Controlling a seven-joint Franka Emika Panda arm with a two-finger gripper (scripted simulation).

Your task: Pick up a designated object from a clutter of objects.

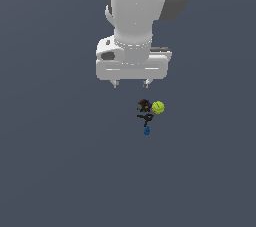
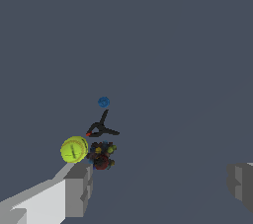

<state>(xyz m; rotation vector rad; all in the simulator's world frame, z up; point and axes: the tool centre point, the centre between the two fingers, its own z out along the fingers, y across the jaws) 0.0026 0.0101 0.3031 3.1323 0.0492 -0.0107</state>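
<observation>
The dark lump [image 1: 144, 105], blackish with red-brown tints, lies in a tight clutter beside the yellow-green ball [image 1: 158, 107]. The thin black piece [image 1: 146, 117] and the small blue piece [image 1: 147, 131] lie just below them in the exterior view. My gripper [image 1: 131, 84] hangs open above the floor, up and to the exterior view's left of the clutter, holding nothing. In the wrist view the lump [image 2: 101, 156] sits next to one fingertip [image 2: 79, 188], with the ball [image 2: 74, 149], black piece [image 2: 101, 129] and blue piece [image 2: 103, 101] close by. The gripper [image 2: 160, 186] is wide open.
A plain dark grey floor [image 1: 50, 161] surrounds the clutter. The white arm body [image 1: 135, 21] fills the upper middle of the exterior view.
</observation>
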